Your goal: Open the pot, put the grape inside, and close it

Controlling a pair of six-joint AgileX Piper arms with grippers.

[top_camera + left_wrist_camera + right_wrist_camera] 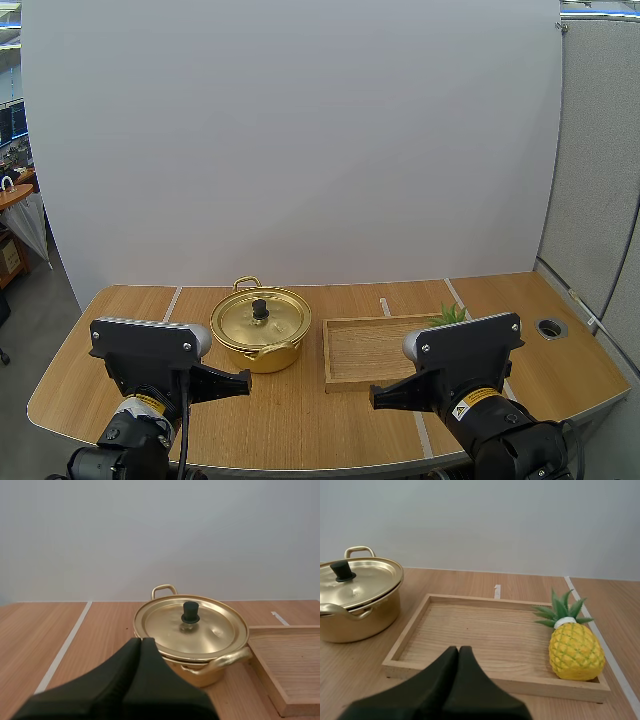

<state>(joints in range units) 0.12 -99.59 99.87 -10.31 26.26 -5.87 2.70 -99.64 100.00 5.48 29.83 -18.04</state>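
Pot (260, 330): sitting left of centre on the surface (300, 420), lid (192, 627) on, knob (260, 308) standing upright. Left claw (245, 381): fingers pressing together, gripping nothing; you are pointing it at the pot just ahead, nearer than the right claw (375, 399), likewise closed and empty. Tray (370, 350): holding a pineapple (575, 650) at its right end, crown pointing away.

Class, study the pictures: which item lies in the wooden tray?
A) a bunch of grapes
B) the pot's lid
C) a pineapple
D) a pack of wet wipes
C: a yellow pineapple with green leaves lies at one end of the wooden tray.
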